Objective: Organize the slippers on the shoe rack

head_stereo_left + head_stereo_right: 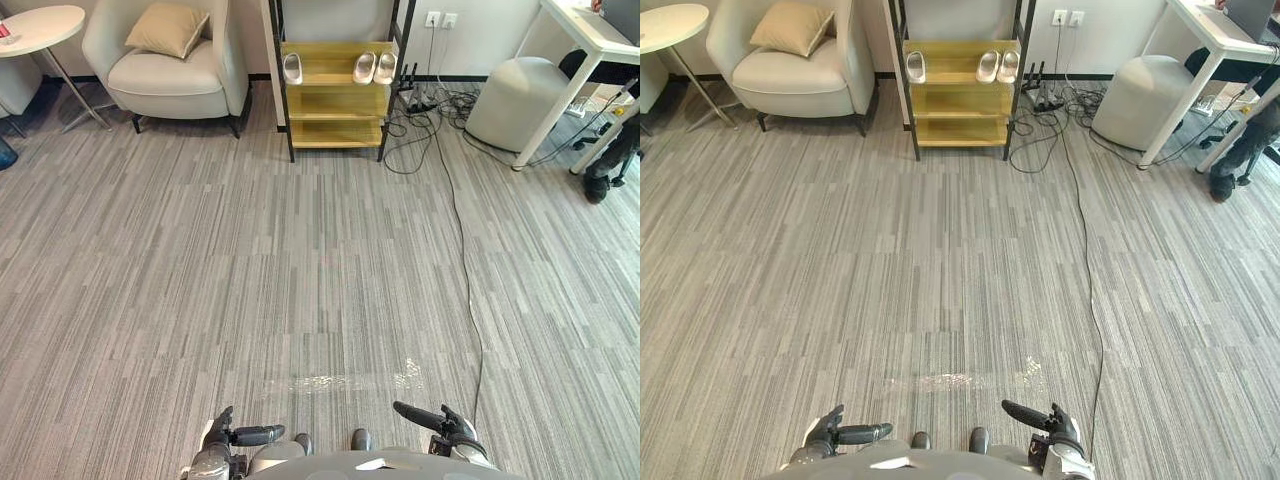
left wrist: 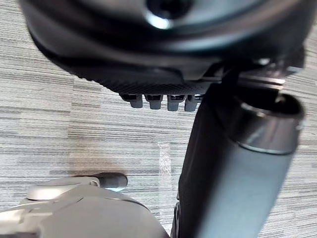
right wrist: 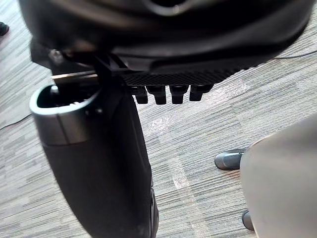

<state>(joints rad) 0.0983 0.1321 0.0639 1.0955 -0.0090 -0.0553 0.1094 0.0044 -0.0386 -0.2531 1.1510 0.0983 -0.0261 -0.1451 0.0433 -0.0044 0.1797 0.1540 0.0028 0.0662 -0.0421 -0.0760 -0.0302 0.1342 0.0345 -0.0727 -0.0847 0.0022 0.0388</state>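
Grey carpet (image 1: pixel 300 280), streaked in fine light and dark stripes, set off a shoe rack (image 1: pixel 335 103) of yellow wood shelves in a black frame. Its slippers (image 1: pixel 375 68) were a pale off-white. The armchair (image 1: pixel 170 78) was cream and its cushion (image 1: pixel 168 28) tan. The side table (image 1: pixel 40 25) and desk (image 1: pixel 590 30) were white, the pouf (image 1: pixel 515 100) pale grey, the cable (image 1: pixel 462 250) black. Left hand (image 1: pixel 225 435) and right hand (image 1: pixel 450 425) were dark, almost black.
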